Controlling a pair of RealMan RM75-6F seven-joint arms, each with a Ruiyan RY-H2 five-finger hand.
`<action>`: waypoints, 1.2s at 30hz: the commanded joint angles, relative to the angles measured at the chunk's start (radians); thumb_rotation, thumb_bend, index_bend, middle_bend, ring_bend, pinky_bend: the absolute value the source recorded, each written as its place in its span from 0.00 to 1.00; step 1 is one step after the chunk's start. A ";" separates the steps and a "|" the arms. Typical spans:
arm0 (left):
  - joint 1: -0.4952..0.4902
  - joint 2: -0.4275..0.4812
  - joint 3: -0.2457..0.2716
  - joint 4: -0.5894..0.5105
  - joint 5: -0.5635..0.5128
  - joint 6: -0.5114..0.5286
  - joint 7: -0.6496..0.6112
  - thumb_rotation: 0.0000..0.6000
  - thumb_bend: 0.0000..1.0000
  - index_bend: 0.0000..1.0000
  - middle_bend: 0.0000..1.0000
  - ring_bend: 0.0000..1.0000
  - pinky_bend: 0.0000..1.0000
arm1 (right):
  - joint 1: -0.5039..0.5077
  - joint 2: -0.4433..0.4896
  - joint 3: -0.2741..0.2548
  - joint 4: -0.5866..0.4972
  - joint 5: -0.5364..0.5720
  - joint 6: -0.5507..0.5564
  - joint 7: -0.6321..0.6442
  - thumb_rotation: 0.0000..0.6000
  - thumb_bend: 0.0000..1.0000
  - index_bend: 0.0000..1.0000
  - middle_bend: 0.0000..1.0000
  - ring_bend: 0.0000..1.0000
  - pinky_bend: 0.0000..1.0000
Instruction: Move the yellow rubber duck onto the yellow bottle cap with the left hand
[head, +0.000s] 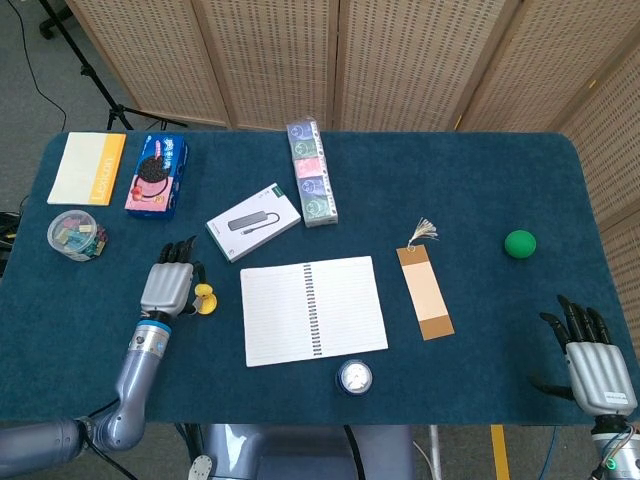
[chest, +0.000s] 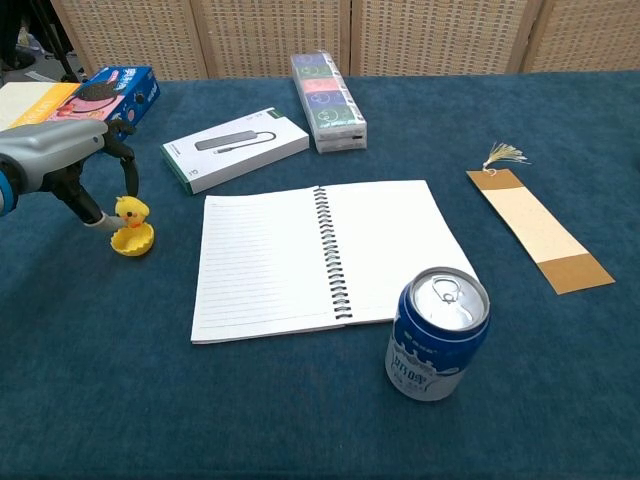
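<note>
My left hand (head: 168, 287) (chest: 62, 160) pinches the small yellow rubber duck (chest: 130, 211) (head: 203, 292) between thumb and a finger. The duck hangs right over the yellow bottle cap (chest: 132, 240) (head: 207, 305), which lies on the blue table left of the open notebook; whether the duck touches the cap I cannot tell. My right hand (head: 594, 358) hovers over the table's near right corner with its fingers spread and nothing in them.
An open spiral notebook (head: 313, 309) lies right of the cap, a blue can (chest: 437, 333) in front of it. A grey adapter box (head: 253, 221), a cookie box (head: 157, 175), a tub of clips (head: 76, 234), a bookmark (head: 424, 291) and a green ball (head: 519, 243) lie around.
</note>
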 joint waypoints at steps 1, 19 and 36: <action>-0.005 -0.008 0.002 0.001 0.003 -0.003 -0.003 1.00 0.27 0.57 0.00 0.00 0.00 | 0.000 0.001 0.000 0.000 0.000 -0.001 0.002 1.00 0.00 0.16 0.00 0.00 0.03; -0.014 -0.019 0.023 -0.019 0.000 0.010 0.012 1.00 0.27 0.57 0.00 0.00 0.00 | -0.002 0.001 0.003 0.002 -0.001 0.002 0.008 1.00 0.00 0.16 0.00 0.00 0.03; -0.036 0.029 0.039 -0.088 -0.113 0.027 0.136 1.00 0.24 0.50 0.00 0.00 0.00 | -0.004 -0.003 0.004 0.004 -0.006 0.007 0.005 1.00 0.00 0.16 0.00 0.00 0.03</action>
